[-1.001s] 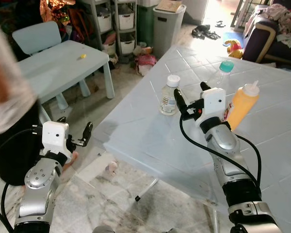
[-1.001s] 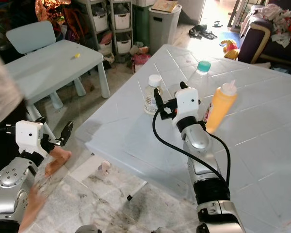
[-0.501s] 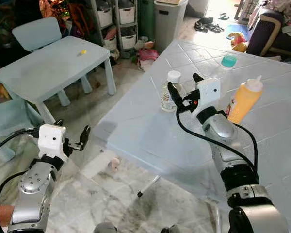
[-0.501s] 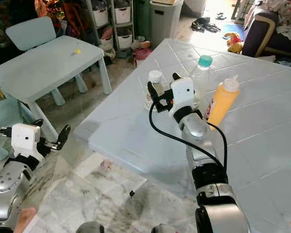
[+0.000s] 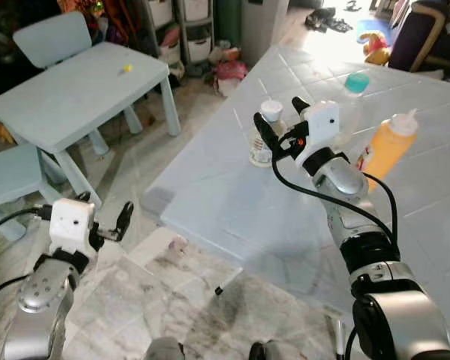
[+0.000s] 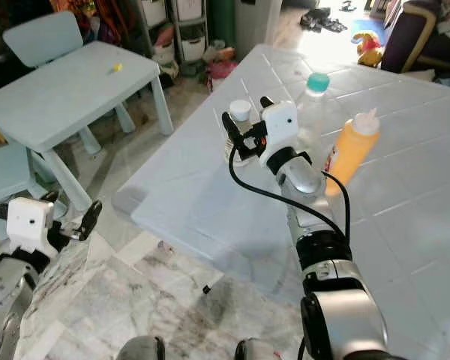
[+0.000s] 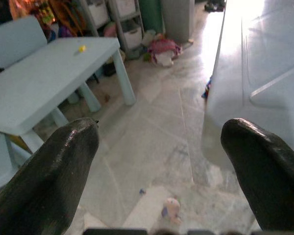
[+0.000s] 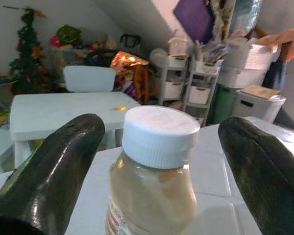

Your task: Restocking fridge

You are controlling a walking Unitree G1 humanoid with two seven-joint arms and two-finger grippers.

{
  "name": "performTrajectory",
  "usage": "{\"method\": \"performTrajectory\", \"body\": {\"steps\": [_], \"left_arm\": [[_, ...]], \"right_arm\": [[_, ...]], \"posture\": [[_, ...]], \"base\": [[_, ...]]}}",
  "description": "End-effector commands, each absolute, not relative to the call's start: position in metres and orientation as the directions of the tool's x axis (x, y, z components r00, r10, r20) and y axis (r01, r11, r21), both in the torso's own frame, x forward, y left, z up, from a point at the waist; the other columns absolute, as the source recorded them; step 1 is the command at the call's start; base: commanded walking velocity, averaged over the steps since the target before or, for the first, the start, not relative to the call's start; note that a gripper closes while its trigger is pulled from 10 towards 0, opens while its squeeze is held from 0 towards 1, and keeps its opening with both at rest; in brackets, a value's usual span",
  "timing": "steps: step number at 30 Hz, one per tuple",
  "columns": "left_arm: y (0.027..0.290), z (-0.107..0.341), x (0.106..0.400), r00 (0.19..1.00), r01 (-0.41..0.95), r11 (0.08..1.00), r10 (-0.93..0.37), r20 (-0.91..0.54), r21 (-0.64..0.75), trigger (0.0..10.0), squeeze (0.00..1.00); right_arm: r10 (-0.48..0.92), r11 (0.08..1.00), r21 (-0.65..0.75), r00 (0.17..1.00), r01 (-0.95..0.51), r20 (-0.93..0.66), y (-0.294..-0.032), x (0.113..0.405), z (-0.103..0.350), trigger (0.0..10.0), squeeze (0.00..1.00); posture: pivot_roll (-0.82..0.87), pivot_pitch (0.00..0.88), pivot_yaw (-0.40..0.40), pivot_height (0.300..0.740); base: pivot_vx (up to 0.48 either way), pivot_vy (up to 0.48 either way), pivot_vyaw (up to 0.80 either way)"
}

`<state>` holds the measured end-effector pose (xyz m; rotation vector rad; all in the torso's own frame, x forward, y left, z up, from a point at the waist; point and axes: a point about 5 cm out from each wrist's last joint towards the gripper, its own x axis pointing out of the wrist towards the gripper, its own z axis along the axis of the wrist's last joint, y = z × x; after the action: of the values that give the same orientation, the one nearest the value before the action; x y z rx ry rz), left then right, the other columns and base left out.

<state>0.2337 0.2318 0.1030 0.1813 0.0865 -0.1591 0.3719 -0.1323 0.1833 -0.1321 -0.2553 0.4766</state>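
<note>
A small clear bottle (image 5: 262, 141) with a white cap and pale liquid stands near the left edge of the big light-blue table (image 5: 225, 202). My right gripper (image 5: 279, 120) is open right at the bottle, a finger on either side of its cap; the right wrist view shows the bottle (image 8: 154, 191) close between the two fingers (image 8: 49, 166). Behind my right arm stand a clear bottle with a teal cap (image 5: 352, 88) and an orange squeeze bottle (image 5: 388, 146). Low on the left, over the floor, my left gripper (image 5: 105, 215) hangs open and holds nothing.
A small pale-blue children's table (image 5: 75, 90) with a chair (image 5: 52, 34) stands to the left, a low stool (image 5: 7, 172) beside it. Storage shelves and a grey bin (image 5: 264, 19) line the back; a sofa (image 5: 435, 37) is at the far right. Marble floor (image 5: 172, 300) lies below.
My right gripper has moved forward until its fingers straddle the white-capped bottle. The camera has shifted, and the person at the left is gone from view. My left arm has hardly moved.
</note>
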Motion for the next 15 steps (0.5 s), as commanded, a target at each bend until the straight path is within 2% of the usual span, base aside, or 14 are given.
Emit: {"method": "performTrajectory", "body": {"steps": [1,3,4,6,7,15], "left_arm": [[0.234,0.108,0.231,0.982,0.174,0.967,-0.158,-0.101,0.187,10.0,0.00],[0.234,0.108,0.229,0.981,0.178,0.966,-0.159,-0.110,0.188,10.0,0.00],[0.233,0.109,0.229,0.981,0.179,0.966,-0.160,-0.112,0.188,10.0,0.00],[0.233,0.109,0.230,0.981,0.180,0.966,-0.161,-0.112,0.188,10.0,0.00],[0.233,0.109,0.230,0.981,0.180,0.965,-0.161,-0.113,0.188,10.0,0.00],[0.231,0.110,0.234,0.980,0.183,0.965,-0.164,-0.112,0.186,10.0,0.00]], "right_arm": [[0.506,0.860,-0.198,0.836,-0.470,0.211,-0.128,0.377,0.191,10.0,0.00],[0.533,0.843,-0.210,0.821,-0.495,0.203,-0.125,0.380,0.194,10.0,0.00],[0.537,0.839,-0.231,0.819,-0.493,0.203,-0.124,0.382,0.197,4.4,0.00],[0.534,0.840,-0.240,0.821,-0.486,0.205,-0.124,0.384,0.199,4.4,0.00],[0.539,0.837,-0.241,0.816,-0.491,0.208,-0.124,0.384,0.200,0.0,0.00],[0.539,0.831,-0.292,0.815,-0.474,0.211,-0.125,0.384,0.202,0.0,0.00]], "posture": [[0.18,0.176,0.041,0.740],[0.18,0.184,0.043,0.740],[0.18,0.184,0.043,0.740],[0.18,0.184,0.043,0.740],[0.18,0.183,0.043,0.740],[0.18,0.170,0.042,0.740]], "base": [[0.000,0.000,0.00],[0.000,0.000,0.00],[0.000,0.000,0.00],[0.000,0.000,0.00],[0.000,0.000,0.00],[0.000,0.000,0.00]]}}
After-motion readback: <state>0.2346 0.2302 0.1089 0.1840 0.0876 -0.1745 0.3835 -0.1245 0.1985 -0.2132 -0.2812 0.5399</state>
